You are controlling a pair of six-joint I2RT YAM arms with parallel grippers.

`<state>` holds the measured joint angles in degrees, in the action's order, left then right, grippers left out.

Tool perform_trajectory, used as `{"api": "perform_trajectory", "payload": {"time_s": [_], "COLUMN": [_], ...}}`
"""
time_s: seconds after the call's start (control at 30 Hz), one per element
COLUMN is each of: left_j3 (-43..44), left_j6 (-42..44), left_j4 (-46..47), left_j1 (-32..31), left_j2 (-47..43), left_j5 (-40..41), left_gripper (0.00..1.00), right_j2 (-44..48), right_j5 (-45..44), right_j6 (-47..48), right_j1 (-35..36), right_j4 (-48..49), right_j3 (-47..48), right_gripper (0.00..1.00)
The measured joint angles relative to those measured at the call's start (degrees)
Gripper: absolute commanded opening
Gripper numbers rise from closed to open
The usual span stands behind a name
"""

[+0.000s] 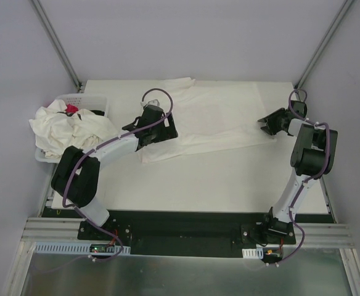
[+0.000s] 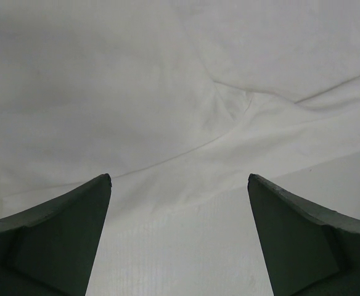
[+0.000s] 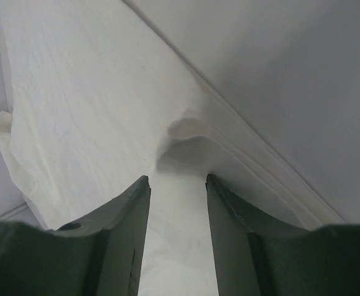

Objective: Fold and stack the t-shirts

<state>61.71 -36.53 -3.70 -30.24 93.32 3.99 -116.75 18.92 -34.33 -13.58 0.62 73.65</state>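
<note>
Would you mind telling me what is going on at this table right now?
Two robot arms are working on a t-shirt spread flat on the table. The left end effector hovers open over its left part; the right end effector sits at its right edge, jaws apart, nothing pinched. More crumpled t-shirts lie heaped on the basket at the left.

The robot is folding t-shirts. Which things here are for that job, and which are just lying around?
For the job:
- spread t-shirt, lying flat
- crumpled t-shirts, heaped in the basket
- left pincer, open over the spread t-shirt
- right pincer, at that shirt's edge
- white basket, holding the crumpled t-shirts

Just lying about:
- small red thing among the crumpled t-shirts
</note>
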Motion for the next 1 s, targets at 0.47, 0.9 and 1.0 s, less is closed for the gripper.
{"api": "perform_trajectory", "payload": {"time_s": [0.47, 0.9, 1.0], "left_j3": [17.0, 30.6, 30.6], "left_j6": [9.4, 14.9, 15.5], "left_j4": [-2.3, -9.4, -10.3], "left_j1": [7.6, 8.5, 8.6], "left_j2": [7.8, 22.8, 23.2], "left_j5": [2.1, -7.0, -7.0], "left_gripper": [0.44, 0.74, 0.71], "right_j2": [0.0, 0.7, 1.4], "right_j5": [0.0, 1.5, 2.1], "right_j6": [-0.7, -3.0, -2.9], "right_j1": [-0.1, -0.2, 0.3], "right_j4": [0.3, 4.7, 4.6], "right_j3": [-0.1, -3.4, -4.1], "right_gripper": [0.4, 0.4, 0.4]}}
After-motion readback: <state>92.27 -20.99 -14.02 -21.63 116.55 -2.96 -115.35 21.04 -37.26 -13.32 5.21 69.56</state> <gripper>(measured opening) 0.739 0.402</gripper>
